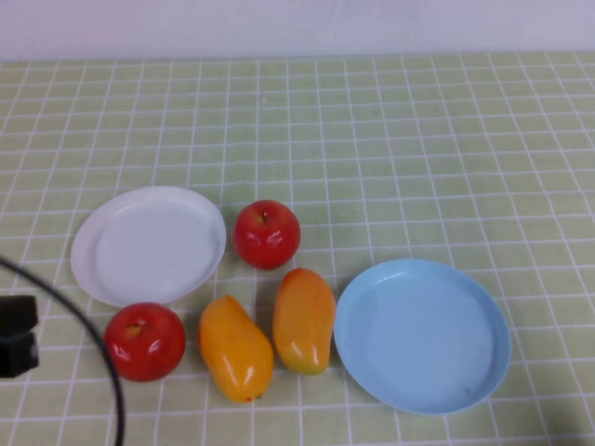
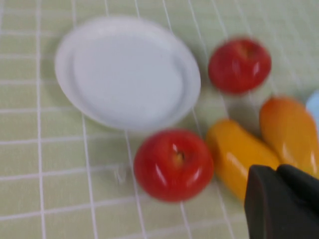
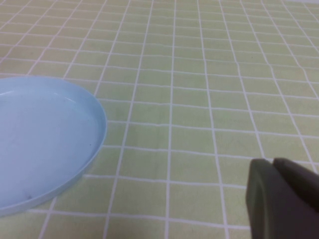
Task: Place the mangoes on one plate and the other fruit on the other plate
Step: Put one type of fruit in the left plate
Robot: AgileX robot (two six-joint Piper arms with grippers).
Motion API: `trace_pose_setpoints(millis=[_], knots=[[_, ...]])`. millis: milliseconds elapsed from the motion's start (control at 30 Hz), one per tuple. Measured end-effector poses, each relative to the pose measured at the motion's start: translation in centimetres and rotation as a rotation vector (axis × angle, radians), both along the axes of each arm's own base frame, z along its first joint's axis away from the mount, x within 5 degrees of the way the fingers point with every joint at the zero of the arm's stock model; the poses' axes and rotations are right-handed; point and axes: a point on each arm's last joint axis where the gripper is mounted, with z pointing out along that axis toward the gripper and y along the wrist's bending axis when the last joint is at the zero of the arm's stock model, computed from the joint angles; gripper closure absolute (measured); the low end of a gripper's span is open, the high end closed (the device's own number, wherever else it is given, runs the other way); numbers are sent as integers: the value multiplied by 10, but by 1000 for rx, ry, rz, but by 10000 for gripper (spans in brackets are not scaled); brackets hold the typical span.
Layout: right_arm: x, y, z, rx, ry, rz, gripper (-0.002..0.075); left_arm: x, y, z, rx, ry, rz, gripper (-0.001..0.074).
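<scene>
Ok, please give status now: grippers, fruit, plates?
Left gripper shut, near front apple. Right gripper shut beside blue plate. Mangoes on table, plates bare.

Left gripper (image 2: 281,172), dark matte plastic, fingers pressed together, nothing between them; its tip hovers high over the table's near left edge. A black cable (image 1: 88,334) arcs just beside that claw. Right gripper (image 3: 279,167), same dark plastic, closed and empty, hovering over the table, outside the high view.
</scene>
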Motion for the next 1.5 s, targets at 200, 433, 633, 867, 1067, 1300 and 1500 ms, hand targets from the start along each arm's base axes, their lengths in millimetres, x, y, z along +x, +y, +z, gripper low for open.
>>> trace_pose_setpoints(millis=[200,433,633,867,1067,1300,1500], knots=[[0,0,0,0,0,0,741,45,-9,7,136,265,-194,737],[0,0,0,0,0,0,741,87,-41,-15,276,432,-385,736],[0,0,0,0,0,0,741,93,-63,-10,420,434,-459,731],[0,0,0,0,0,0,742,101,-60,-20,521,498,-455,336],[0,0,0,0,0,0,741,117,-67,-30,500,461,-437,71],[0,0,0,0,0,0,742,128,-75,-48,476,513,-445,66],[0,0,0,0,0,0,741,134,-77,-57,481,540,-448,66]])
